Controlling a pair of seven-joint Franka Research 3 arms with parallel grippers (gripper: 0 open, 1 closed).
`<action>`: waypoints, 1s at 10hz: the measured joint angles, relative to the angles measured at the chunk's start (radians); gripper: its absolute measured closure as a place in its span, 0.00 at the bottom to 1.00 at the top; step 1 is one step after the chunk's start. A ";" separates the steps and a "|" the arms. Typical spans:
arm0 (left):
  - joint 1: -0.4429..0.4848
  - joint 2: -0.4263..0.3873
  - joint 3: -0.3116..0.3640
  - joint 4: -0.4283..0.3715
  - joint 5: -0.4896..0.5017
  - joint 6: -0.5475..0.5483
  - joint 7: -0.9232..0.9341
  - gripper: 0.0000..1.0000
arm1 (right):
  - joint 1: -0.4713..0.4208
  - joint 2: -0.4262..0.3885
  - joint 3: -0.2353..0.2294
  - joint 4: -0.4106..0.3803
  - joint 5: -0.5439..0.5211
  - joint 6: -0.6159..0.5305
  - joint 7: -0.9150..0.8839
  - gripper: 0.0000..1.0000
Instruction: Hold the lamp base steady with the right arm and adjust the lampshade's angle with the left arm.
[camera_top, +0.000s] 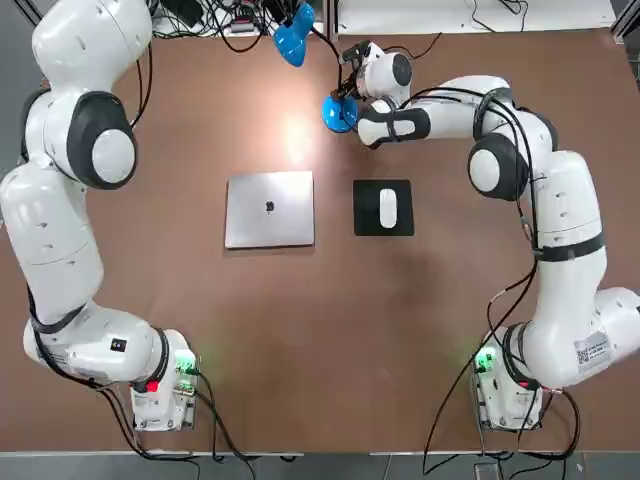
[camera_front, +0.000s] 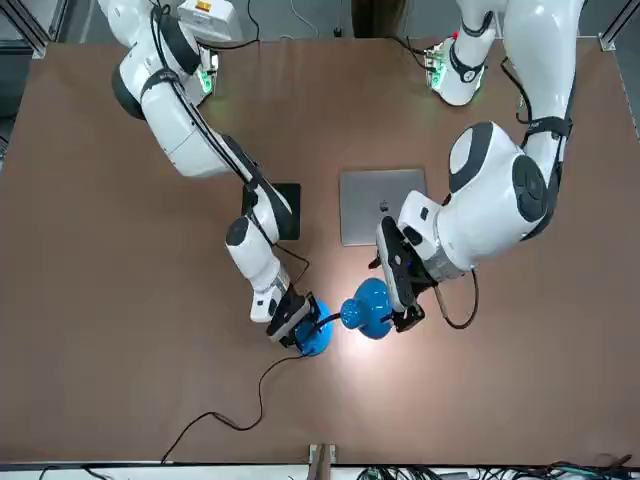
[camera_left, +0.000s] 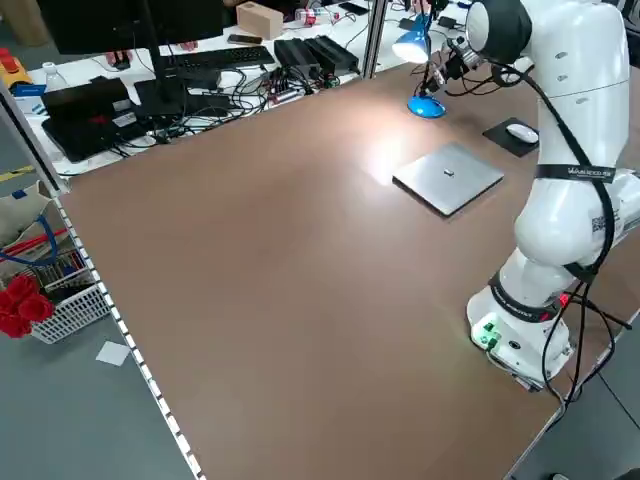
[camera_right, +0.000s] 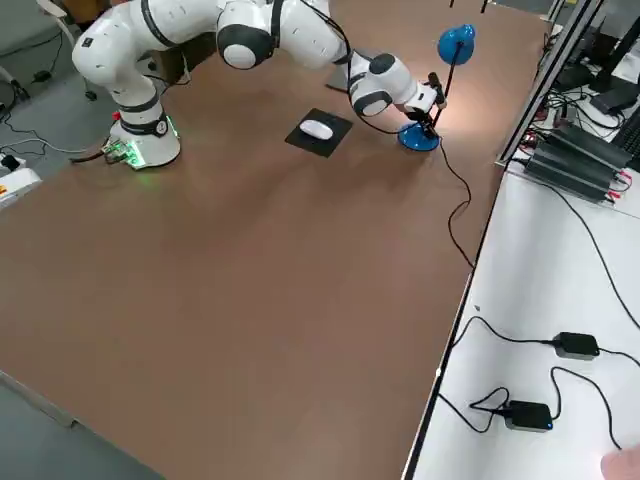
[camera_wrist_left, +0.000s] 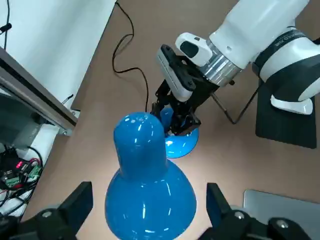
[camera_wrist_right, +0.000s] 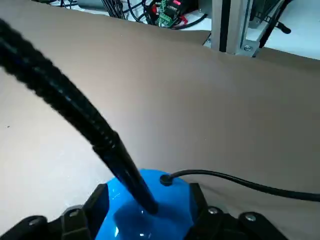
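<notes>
At the table's twelve o'clock edge, the right gripper (camera_wrist_right: 145, 220) clamps the round glossy blue lamp base (camera_top: 338, 113); the left gripper (camera_wrist_left: 150, 212) straddles the blue cone lampshade (camera_wrist_left: 147, 195), fingers spread. Tilting should be gentle.

Brown tabletop (camera_top: 300, 340); closed silver laptop (camera_top: 269, 208) near centre; black mouse pad (camera_top: 383, 208) just beside it w/ white mouse (camera_top: 388, 207) on top; blue lamp base (camera_top: 337, 112) at far edge, black cord (camera_front: 225, 413) trailing off from it; both arm bases bolted at near corners, left (camera_top: 160, 390) & right (camera_top: 508, 385).
</notes>
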 joint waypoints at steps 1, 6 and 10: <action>0.000 0.008 0.000 0.000 -0.020 0.024 0.006 0.00 | 0.001 0.000 0.000 0.000 0.000 0.000 0.000 0.37; -0.013 0.043 0.000 0.000 -0.056 0.094 0.007 0.00 | 0.001 0.001 -0.001 0.001 0.000 -0.001 0.000 0.59; -0.031 0.080 -0.001 0.000 -0.070 0.161 0.007 0.00 | 0.001 0.005 -0.001 0.001 0.000 -0.001 0.000 0.70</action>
